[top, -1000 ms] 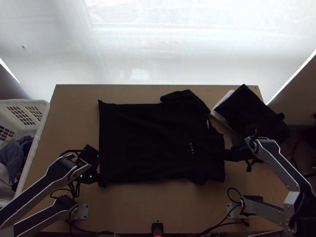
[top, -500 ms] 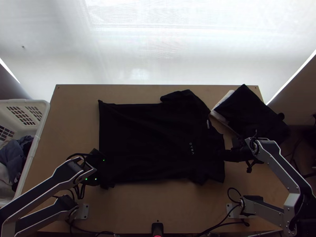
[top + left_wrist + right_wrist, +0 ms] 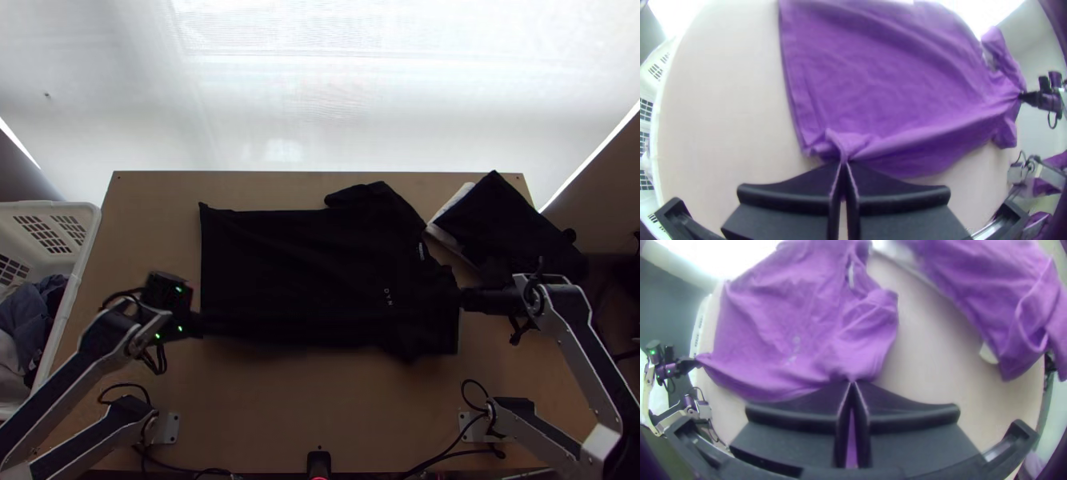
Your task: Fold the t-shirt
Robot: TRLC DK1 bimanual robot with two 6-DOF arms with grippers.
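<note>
The black t-shirt [image 3: 304,272] lies across the middle of the table, hem toward the left and collar toward the right, its near side lifted between the grippers. My left gripper [image 3: 200,322] is at the near hem corner in the top view. In the left wrist view the left gripper [image 3: 843,163] is shut on a pinch of the shirt [image 3: 889,84], which looks purple there. At the collar end stands my right gripper [image 3: 464,298]. In the right wrist view the right gripper [image 3: 852,383] is shut on the shirt's [image 3: 773,324] shoulder part, partly hidden under the fingers.
A dark folded cloth [image 3: 508,224] with a white one [image 3: 454,212] under it lies at the table's far right. Beyond the left edge stands a white basket [image 3: 90,232] holding clothes. A small black device [image 3: 318,464] sits at the near edge's middle.
The left gripper first moved right over the hem corner, then back left and away from the near edge, now holding cloth. The right gripper moved slightly away from the near edge. The shirt's near side rose.
</note>
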